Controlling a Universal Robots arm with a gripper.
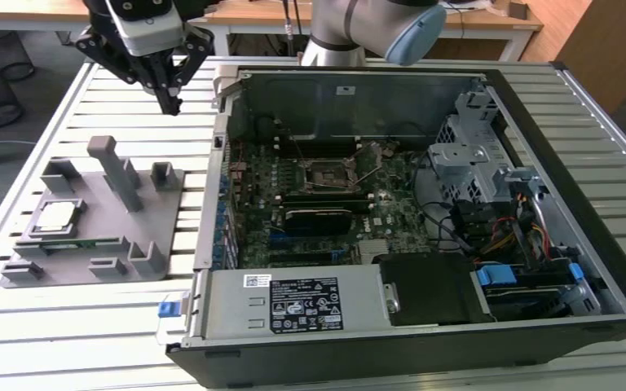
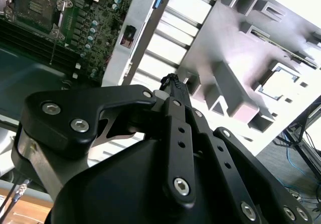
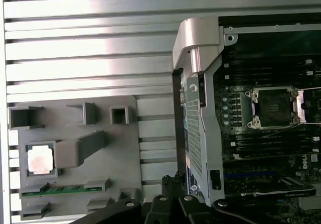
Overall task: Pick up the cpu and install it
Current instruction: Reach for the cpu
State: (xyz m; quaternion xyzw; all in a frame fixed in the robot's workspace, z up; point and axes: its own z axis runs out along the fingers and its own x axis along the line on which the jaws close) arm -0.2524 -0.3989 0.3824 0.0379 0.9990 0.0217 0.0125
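Pick-up is judged pending; the end effector [image 1: 169, 102] is held closed, empty; the cpu [image 1: 55, 214] is seen at its seven o'clock in the exterior view; opening is called for.

the arm is a smooth silver-grey metal tube [image 1: 335, 32] with a rounded pale blue plastic joint cap [image 1: 414, 34]. its black metal linkage gripper [image 2: 172, 82] has matte bars dotted with shiny silver screw heads [image 2: 80, 125], joined to a white wrist housing [image 1: 144, 28].
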